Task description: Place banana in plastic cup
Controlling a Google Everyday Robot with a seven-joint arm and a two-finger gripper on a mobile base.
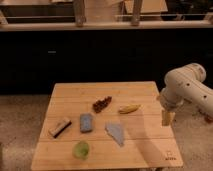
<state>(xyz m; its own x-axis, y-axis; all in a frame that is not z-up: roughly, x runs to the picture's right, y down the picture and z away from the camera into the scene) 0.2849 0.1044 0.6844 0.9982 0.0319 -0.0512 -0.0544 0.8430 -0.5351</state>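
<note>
You're at the reach step: the banana (pixel 129 108) lies ungrasped on the wooden table (pixel 150 90), at 3 o'clock of the reddish-brown cluster (pixel 102 104). The gripper (pixel 167 118) hangs by the table's right edge at the banana's 4 o'clock, near it but apart; open or closed, you can't tell. Next, bring it over the banana and grasp. The green cup (pixel 81 149), likely your target, sits at the banana's 7 o'clock, with nothing visible inside

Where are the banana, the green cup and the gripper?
banana (pixel 129 108): camera view, middle of its yellow body.
green cup (pixel 81 149): camera view, its center.
gripper (pixel 167 122): camera view, its lower end, pointing down, right of the banana.
</note>
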